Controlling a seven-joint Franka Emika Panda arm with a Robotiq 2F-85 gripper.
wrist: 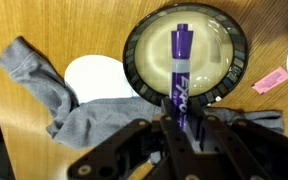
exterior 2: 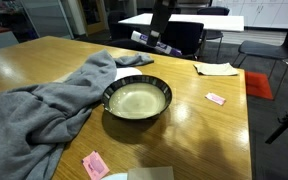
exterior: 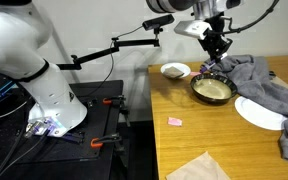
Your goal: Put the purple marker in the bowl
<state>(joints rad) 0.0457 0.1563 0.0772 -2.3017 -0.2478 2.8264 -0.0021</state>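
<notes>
In the wrist view my gripper [wrist: 181,128] is shut on the purple marker [wrist: 180,62], which sticks out from the fingers over the pale inside of the dark-rimmed bowl [wrist: 136,75] below. In both exterior views the bowl [exterior: 211,91] [exterior 2: 137,101] stands on the wooden table. In an exterior view my gripper [exterior: 216,44] hangs well above the bowl. In the other exterior view the gripper is only partly seen at the top edge [exterior 2: 162,12], and the marker can be made out below it.
A grey cloth [exterior: 259,80] [exterior 2: 39,105] [wrist: 79,115] lies beside the bowl, partly over a flat white plate [exterior: 258,112] [wrist: 96,78]. A smaller white bowl [exterior: 175,70] and a pink square piece [exterior: 175,121] [exterior 2: 215,98] [wrist: 270,81] lie on the table [exterior: 184,140].
</notes>
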